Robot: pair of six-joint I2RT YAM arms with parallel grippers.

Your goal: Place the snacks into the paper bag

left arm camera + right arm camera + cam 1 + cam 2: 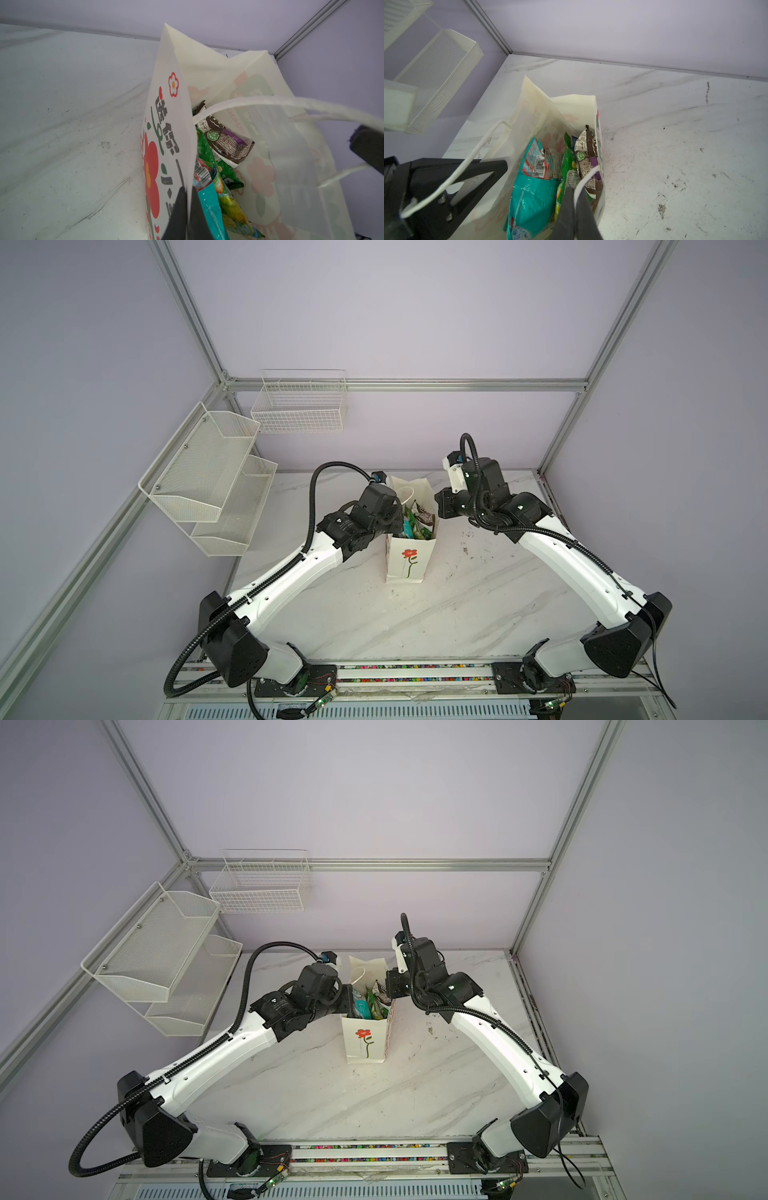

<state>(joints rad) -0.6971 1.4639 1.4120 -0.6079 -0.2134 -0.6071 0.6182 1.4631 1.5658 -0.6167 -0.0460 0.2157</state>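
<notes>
The left gripper [188, 209] clamps the left wall of the paper bag [406, 562]. The right gripper [576, 207] pinches its right cord handle [586, 176]; snacks [226, 143] lie inside.

You get soft, even, bright light, with only faint shadows on the marble tabletop [415, 614]; the cord handle [270, 101] blurs close to your left wrist camera.

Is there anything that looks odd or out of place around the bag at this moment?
Nothing is spilled: the paper bag stands upright with the snacks inside. One oddity: a cord handle lies across the left gripper and might snag when it withdraws. Dark scuffs mark the table.
</notes>
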